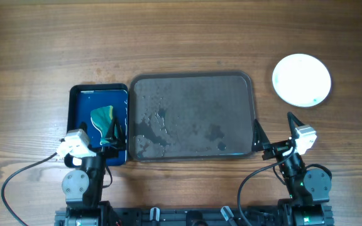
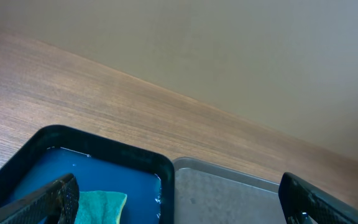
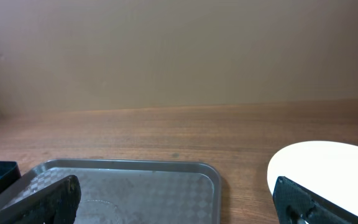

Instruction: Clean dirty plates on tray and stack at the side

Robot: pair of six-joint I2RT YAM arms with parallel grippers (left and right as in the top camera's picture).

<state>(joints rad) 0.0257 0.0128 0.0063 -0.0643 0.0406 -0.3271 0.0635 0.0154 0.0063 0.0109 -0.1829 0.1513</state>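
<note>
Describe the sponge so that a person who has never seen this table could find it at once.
Start from the large dark grey tray in the middle of the wooden table. Directly against its left side lies a smaller glossy blue tray, and the sponge rests inside it. It is the only soft teal thing there, unlike the round white plate beyond the grey tray's right side.

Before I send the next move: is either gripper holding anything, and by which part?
Nothing is held. Both the left gripper and the right gripper stand open and empty; the sponge lies loose in the blue tray.
</note>
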